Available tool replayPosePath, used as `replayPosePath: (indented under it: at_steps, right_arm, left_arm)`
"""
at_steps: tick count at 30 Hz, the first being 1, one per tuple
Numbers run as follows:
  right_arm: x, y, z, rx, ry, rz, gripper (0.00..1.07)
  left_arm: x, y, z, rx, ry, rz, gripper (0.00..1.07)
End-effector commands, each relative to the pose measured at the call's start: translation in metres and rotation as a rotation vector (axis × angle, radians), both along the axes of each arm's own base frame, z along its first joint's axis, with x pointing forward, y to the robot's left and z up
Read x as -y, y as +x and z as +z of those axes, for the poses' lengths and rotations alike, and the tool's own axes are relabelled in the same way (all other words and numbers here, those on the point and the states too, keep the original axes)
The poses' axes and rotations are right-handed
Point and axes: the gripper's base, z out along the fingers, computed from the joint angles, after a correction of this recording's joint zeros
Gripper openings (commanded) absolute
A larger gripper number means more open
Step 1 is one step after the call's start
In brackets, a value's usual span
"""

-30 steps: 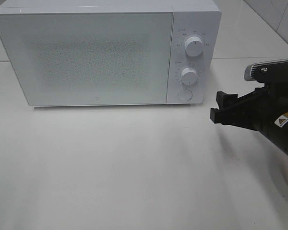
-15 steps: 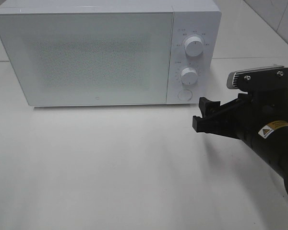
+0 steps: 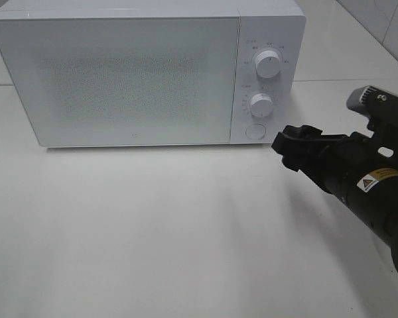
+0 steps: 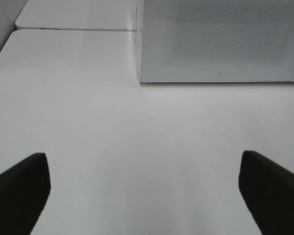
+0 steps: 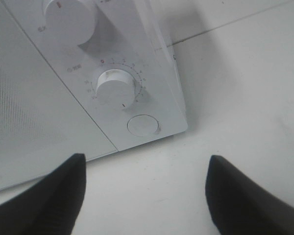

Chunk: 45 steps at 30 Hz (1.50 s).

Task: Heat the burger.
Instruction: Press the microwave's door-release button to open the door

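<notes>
Since half a second ago the black two-fingered right hand [image 3: 288, 141] has lifted and rolled about its wrist. Its tips now sit closer to the lower right front corner of the boxy white microwave oven [image 3: 119, 73]. From the left: the black left hand [image 4: 147, 196] hangs over the bare, smooth white table [image 3: 152, 232], facing the oven's left front corner. Its two fingers are spread wide with nothing between them. The oven stands along the far edge of the table, reaching from near the far left corner to past the middle. Its speckled, frosted door [image 3: 126, 79] is closed flush. On the panel right of the door sit a white round upper knob [image 3: 268, 66], a white round lower knob [image 3: 260, 104] and, lowest, a flat round white push-button [image 3: 255, 130]. Toward the right edge of the table, the right hand points at that panel, just beside the push-button but apart from it. The right wrist view shows its fingers parted wide and holding nothing. The round burger with its golden-brown bun shows in no view, so where it lies cannot be told.
</notes>
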Motion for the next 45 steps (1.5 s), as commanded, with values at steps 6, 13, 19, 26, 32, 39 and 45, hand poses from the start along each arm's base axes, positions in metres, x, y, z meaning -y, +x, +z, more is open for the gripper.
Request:
replayPosePath:
  at_steps: [6, 13, 19, 26, 32, 39, 45]
  right_arm:
    - [-0.001, 0.0, 0.001, -0.055, 0.379, -0.135, 0.45]
    - [-0.001, 0.0, 0.001, -0.125, 0.808, -0.29, 0.12]
    - [-0.001, 0.0, 0.001, -0.145, 0.917, -0.331, 0.0]
    - [-0.001, -0.001, -0.002, -0.172, 0.911, -0.353, 0.0]
    - [-0.008, 0.009, -0.012, -0.187, 0.905, -0.372, 0.0]
    - [-0.017, 0.02, -0.022, -0.206, 0.923, -0.391, 0.0]
    - [-0.026, 0.031, -0.029, -0.212, 0.934, -0.397, 0.0]
  left_arm:
    - [0.0, -0.002, -0.001, 0.027, -0.007, -0.005, 1.0]
    - [0.0, -0.002, -0.001, 0.027, -0.007, -0.005, 1.0]
    - [0.0, -0.002, -0.001, 0.027, -0.007, -0.005, 1.0]
    - [0.0, -0.002, -0.001, 0.027, -0.007, -0.005, 1.0]
    - [0.0, -0.002, -0.001, 0.027, -0.007, -0.005, 1.0]
    - [0.0, -0.002, -0.001, 0.027, -0.007, -0.005, 1.0]
    - [0.0, -0.002, -0.001, 0.027, -0.007, -0.005, 1.0]
